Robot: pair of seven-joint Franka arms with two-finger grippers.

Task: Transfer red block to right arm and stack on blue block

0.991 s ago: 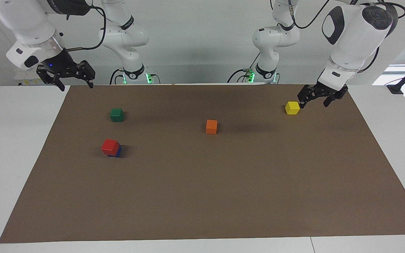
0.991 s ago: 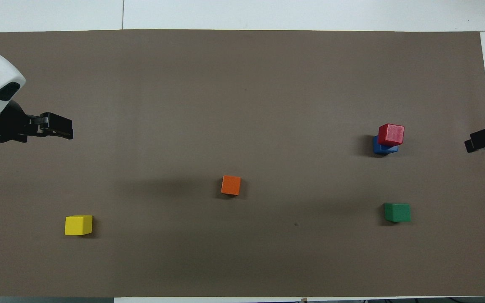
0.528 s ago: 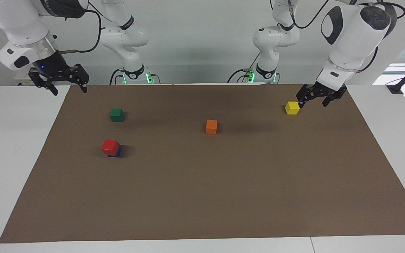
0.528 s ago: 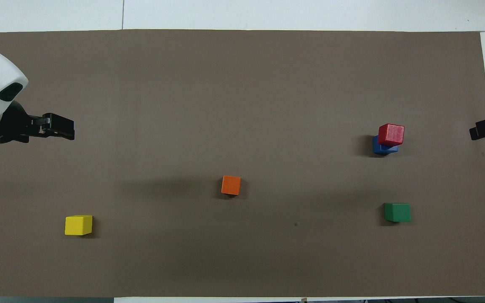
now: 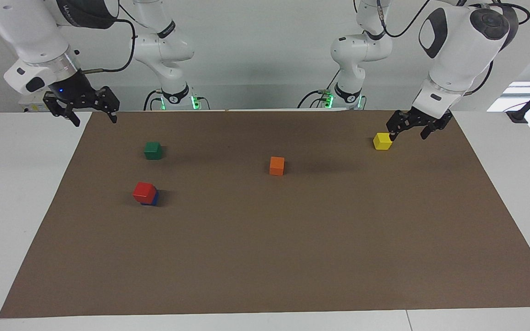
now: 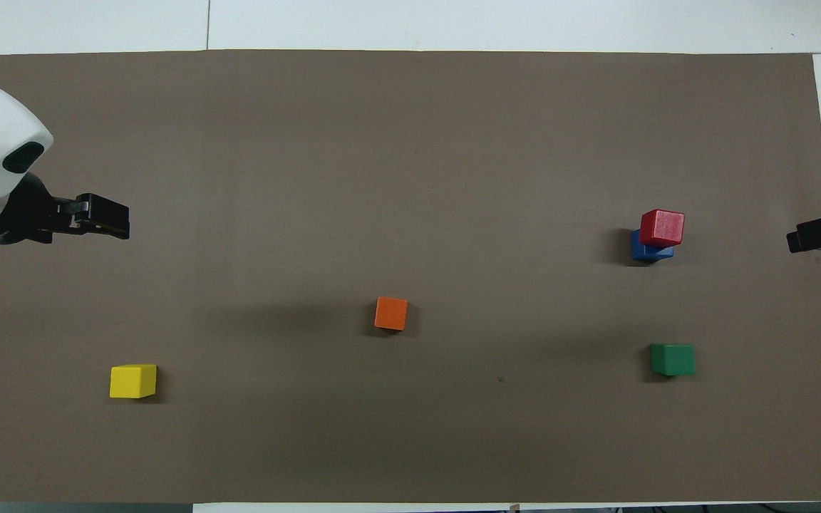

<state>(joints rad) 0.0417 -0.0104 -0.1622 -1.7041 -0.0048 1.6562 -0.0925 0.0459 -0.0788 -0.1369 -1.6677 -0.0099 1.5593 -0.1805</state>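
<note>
Red block is sitting on the blue block, slightly offset, toward the right arm's end of the desk. Right end effector is hanging over the mat's edge, fingers apart, carrying nothing. Left end effector is hovering high above the mat, likewise spread and carrying nothing.

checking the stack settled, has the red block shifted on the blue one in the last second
No. The red block sits on the blue block at the same offset, at the same spot relative to the green block.
</note>
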